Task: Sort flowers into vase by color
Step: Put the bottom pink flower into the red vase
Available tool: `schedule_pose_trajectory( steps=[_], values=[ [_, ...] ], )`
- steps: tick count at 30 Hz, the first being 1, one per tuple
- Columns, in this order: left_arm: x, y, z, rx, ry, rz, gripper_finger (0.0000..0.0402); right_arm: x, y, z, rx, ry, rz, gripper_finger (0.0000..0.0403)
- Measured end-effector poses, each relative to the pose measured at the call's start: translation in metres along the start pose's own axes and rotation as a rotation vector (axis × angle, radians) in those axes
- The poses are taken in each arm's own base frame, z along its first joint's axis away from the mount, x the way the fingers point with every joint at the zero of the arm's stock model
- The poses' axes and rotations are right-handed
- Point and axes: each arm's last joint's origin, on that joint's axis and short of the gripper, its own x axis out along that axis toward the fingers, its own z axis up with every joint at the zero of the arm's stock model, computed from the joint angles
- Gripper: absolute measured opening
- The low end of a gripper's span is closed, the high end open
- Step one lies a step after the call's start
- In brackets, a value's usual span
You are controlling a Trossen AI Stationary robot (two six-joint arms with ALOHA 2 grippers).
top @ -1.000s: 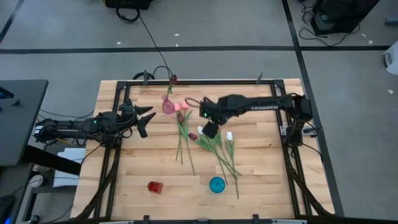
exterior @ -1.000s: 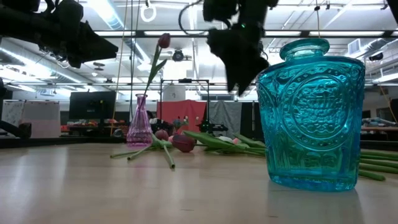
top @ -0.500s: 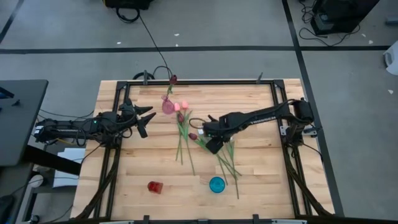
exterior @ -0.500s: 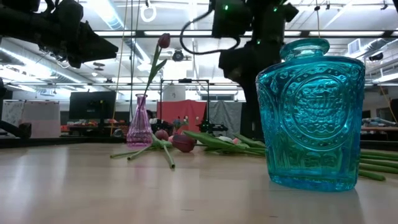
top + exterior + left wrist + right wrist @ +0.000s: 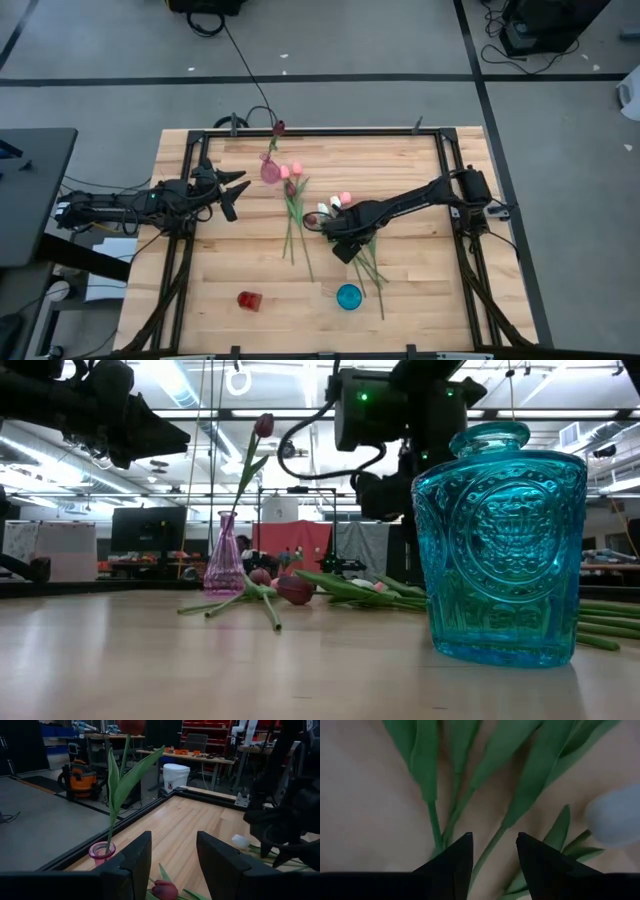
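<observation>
white bud (image 5: 616,817) cut off by edge, stems (image 5: 485,854) passing under jaws

Pale blond wood with fine grain lines across the surface (image 5: 230,270), framed in black. Clear pink glass for the slim vase (image 5: 224,560), holding one dark maroon bud (image 5: 264,426) on a green stem. Bright turquoise, embossed with a round medallion and tiny raised dots, on the squat vase (image 5: 500,540). Deep red for the small vase (image 5: 249,300). Loose flowers (image 5: 330,225) green in stem and leaf, with pink, white and maroon buds. Dark, near-black fingers (image 5: 450,870).
</observation>
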Motion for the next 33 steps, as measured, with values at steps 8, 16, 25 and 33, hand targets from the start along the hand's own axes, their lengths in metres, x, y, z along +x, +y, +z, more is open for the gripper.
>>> schedule_pose_trajectory(
  steps=[8, 16, 25, 33],
  values=[
    [0.000, 0.000, 0.000, 0.002, 0.000, 0.000, 0.0163, 0.009, 0.000, 0.003, -0.017, -0.013, -0.028, 0.0127],
    [0.000, 0.000, -0.002, 0.015, 0.022, 0.002, 0.0163, 0.008, -0.003, 0.003, -0.045, 0.005, -0.054, 0.0012],
    [0.000, -0.001, -0.002, 0.012, 0.024, -0.050, 0.0163, -0.060, -0.030, -0.009, -0.075, -0.230, -0.167, 0.0014],
    [0.010, -0.016, -0.003, -0.044, 0.068, -0.338, 0.0163, -0.126, -0.001, 0.008, -0.310, -0.793, 0.218, 0.0014]
  ],
)
